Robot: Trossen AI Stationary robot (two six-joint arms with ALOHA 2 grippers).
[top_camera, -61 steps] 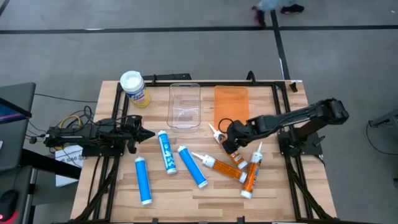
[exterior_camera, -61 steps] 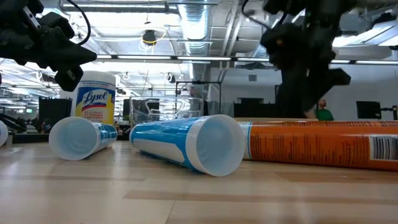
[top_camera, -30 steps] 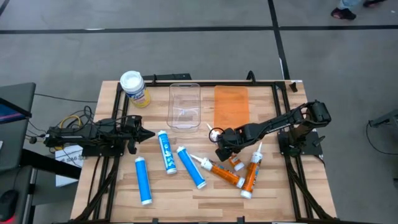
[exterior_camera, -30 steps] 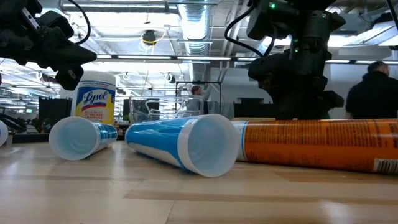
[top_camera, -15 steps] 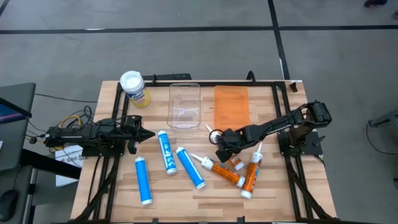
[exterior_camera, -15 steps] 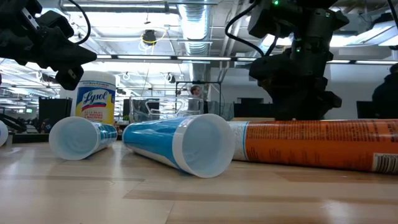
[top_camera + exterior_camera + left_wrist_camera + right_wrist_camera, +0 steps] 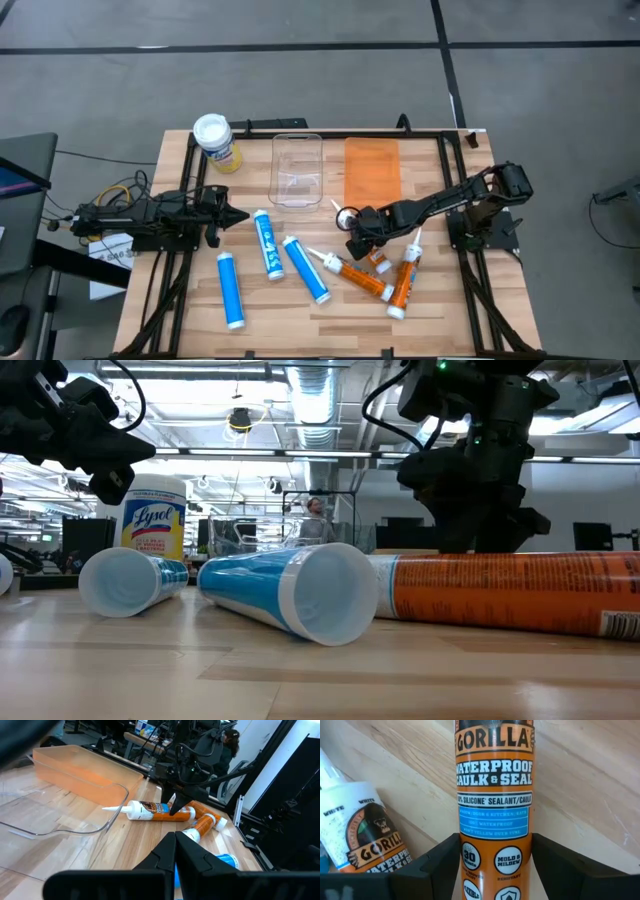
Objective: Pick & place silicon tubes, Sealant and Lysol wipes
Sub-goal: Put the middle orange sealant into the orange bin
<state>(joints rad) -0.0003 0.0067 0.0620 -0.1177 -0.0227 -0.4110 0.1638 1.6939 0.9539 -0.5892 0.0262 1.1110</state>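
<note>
Three orange sealant tubes lie on the table's right half and three blue tubes (image 7: 268, 243) on its left half, all on their sides. The Lysol wipes canister (image 7: 215, 140) stands upright at the far left. My right gripper (image 7: 362, 232) is low over one orange tube (image 7: 372, 250) and shut on it; the label shows in the right wrist view (image 7: 495, 780). My left gripper (image 7: 235, 215) is shut and empty above the table's left side. My right gripper pinches the orange tube's body by its two long sides (image 7: 468, 845) between its two fingers (image 7: 437, 857). The fingers point down from above and lie across the tube. The tube lies flat on the table, nozzle (image 7: 340, 208) toward the far side.
A clear bin (image 7: 297, 168) and an orange bin (image 7: 372, 170) stand side by side at the table's far middle. Two other orange tubes (image 7: 360, 278) (image 7: 404, 280) lie close to the held one. A person shows beyond the table in the left wrist view (image 7: 231, 745).
My right gripper has come down low on the orange tube. In the low view the nearest blue tube and the orange tube beside it have slid a little toward the table's left.
</note>
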